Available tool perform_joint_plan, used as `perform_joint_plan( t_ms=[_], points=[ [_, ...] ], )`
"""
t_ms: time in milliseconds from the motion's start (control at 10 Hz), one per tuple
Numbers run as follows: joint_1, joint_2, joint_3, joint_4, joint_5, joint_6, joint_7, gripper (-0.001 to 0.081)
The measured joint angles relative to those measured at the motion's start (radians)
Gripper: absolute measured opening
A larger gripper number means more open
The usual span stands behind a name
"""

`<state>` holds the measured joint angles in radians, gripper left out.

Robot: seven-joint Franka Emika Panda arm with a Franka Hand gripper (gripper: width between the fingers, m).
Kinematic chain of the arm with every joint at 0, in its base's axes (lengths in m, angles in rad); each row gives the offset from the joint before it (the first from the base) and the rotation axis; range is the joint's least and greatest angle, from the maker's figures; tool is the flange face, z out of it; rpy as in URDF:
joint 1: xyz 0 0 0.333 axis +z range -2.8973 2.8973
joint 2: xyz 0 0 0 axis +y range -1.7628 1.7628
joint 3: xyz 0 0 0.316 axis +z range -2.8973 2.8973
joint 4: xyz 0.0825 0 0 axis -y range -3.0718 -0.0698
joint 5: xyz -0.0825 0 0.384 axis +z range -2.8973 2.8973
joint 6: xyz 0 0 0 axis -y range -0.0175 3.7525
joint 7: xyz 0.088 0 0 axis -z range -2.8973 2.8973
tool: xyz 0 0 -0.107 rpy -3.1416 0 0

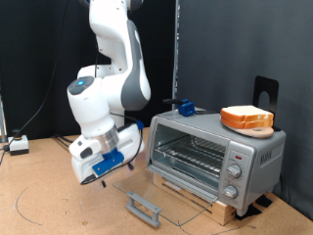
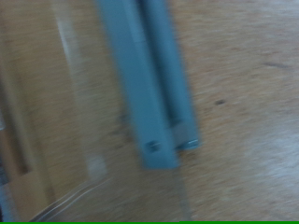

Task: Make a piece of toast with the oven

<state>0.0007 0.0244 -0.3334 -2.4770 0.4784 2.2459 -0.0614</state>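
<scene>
from the exterior view's left, the white arm [image 1: 112, 59] bends down over the brown tabletop [image 1: 49, 206], and its gripper [image 1: 95, 174] hangs low, just left of the open oven door [image 1: 147, 191]. the hand is tilted, with blue parts showing on it, and its tip sits close to the door's outer edge. i cannot tell from here whether the fingers are spread or closed, and nothing shows between them.

the glass door lies folded down almost flat, reaching out from the oven [image 1: 213, 152] toward the exterior view's bottom left, with its grey bar handle [image 1: 143, 208] at the far end of it, lying crosswise near the table. in the wrist view that handle [image 2: 149, 84] fills the middle as a long blue-grey bar, blurred, with the clear glass beside it and wood grain behind.

further right stands the oven itself, a boxy silver thing raised on a low wooden stand [image 1: 210, 201], long side facing the room, its mouth open and the wire rack [image 1: 191, 152] bare inside. the knobs [image 1: 234, 176] run down the panel at its right end.

on the oven's roof, toward the right end, lies the piece of toast [image 1: 246, 118]: flat, pale cream on its face, orange-brown round the crust, its longer side running along the roof. it looks like a stack rather than one slice.
</scene>
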Motion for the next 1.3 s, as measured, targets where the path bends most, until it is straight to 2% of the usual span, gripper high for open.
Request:
perform_joint_plan(
  t_ms=[200,400,500,600,700,800,1100,1300],
  points=[
    [-0.008,-0.058,-0.013,0.024,0.005,-0.142,-0.010,0.0809],
    [-0.011,-0.119,-0.023,0.034,-0.006,-0.217,-0.014,0.0809],
    [-0.014,-0.153,-0.024,0.033,-0.029,-0.223,-0.007,0.0809],
    [-0.018,-0.190,-0.019,0.024,-0.087,-0.181,0.021,0.0809],
    [-0.019,-0.249,-0.006,-0.023,-0.135,-0.115,0.054,0.0809],
    [-0.019,-0.243,-0.009,-0.018,-0.121,-0.146,0.052,0.0809],
    [0.015,-0.257,-0.035,0.012,0.170,-0.377,-0.208,0.0809],
    [0.030,-0.288,-0.035,0.017,0.276,-0.513,-0.295,0.0809]
  ],
)
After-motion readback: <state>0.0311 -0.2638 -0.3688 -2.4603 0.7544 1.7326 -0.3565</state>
